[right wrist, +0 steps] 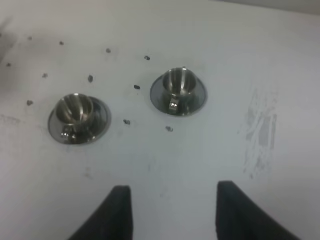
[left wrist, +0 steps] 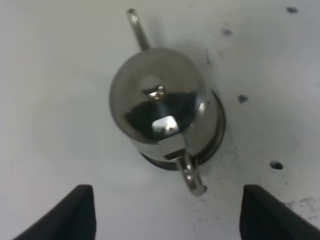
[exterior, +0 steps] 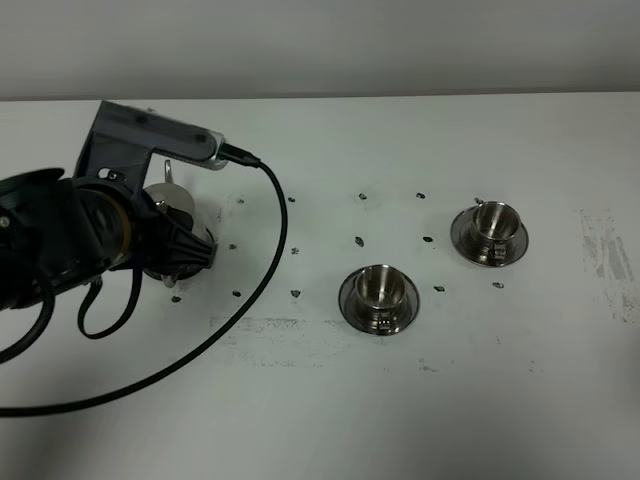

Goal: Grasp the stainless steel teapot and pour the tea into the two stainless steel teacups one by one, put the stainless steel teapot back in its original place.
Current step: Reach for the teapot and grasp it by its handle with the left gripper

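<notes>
Slippage is the chief hazard from here. The shiny rounded stainless steel teapot (left wrist: 160, 100) sits on its flat round steel disc (left wrist: 218, 131) at the left of the table. Its lid is on, its thin curved spout (left wrist: 137, 27) points away from the left gripper (left wrist: 167, 200), and its loop handle (left wrist: 192, 180) is turned toward it. That gripper hangs just short of the handle, dark jaws spread wide with nothing between them.

The handle is narrow, polished and curved. If the jaws close off-centre, the pot would likely twist or swing in the grip, and a tilted pot may spill early. Coming down too low could nudge the pot off the disc or drag the disc along. The lid hides whether the pot holds any tea.

Two small steel cups on round saucers stand well apart from the pot: the nearer teacup (exterior: 378, 288) toward the middle and the farther teacup (exterior: 490, 228) to the right. Both look empty. Their mouths are small, so a hurried pour could miss.

A black cable (exterior: 270, 250) loops from the left arm beside the pot and might snag as the arm travels. The right gripper (right wrist: 172, 189) hovers near the cups, jaws apart and empty.

The white matte tabletop (exterior: 400, 420) is dotted with small dark marks around the cups and scuffed grey in patches. A plain pale wall (exterior: 400, 40) runs behind it.
</notes>
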Controlling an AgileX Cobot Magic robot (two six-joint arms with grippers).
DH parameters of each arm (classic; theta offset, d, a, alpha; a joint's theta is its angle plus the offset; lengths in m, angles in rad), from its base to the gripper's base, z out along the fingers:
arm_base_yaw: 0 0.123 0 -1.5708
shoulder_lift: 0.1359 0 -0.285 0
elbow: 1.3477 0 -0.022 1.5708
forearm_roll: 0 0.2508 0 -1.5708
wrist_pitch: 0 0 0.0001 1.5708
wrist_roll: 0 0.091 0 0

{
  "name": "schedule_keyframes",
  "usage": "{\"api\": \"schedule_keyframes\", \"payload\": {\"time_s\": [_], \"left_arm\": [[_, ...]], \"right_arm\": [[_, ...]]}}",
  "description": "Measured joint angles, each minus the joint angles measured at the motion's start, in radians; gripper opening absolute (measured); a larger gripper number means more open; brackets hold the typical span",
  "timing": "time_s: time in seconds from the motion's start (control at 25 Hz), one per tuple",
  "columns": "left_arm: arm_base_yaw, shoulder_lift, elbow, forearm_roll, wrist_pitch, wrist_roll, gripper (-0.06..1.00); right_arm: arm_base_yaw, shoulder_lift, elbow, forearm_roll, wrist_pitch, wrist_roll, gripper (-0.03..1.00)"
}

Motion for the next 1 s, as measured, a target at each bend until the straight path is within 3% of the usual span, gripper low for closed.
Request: {"api": "schedule_keyframes", "payload": {"time_s": [0.4, 0.6, 1.0], "left_arm": [[0.000, -0.033, 0.154, 0.282, -0.127, -0.371, 0.59], [0.000, -0.034, 0.156, 0.317, -0.134, -0.401, 0.59], [0.000, -0.034, 0.156, 0.339, -0.132, -0.403, 0.59]], "right_arm": [[0.000, -0.103, 0.141, -0.035, 0.022, 0.021, 0.40], [0.000, -0.170, 0.169, -0.101, 0.029, 0.063, 0.39], [0.000, -0.282, 0.242, -0.115, 0.061, 0.071, 0.39]]}}
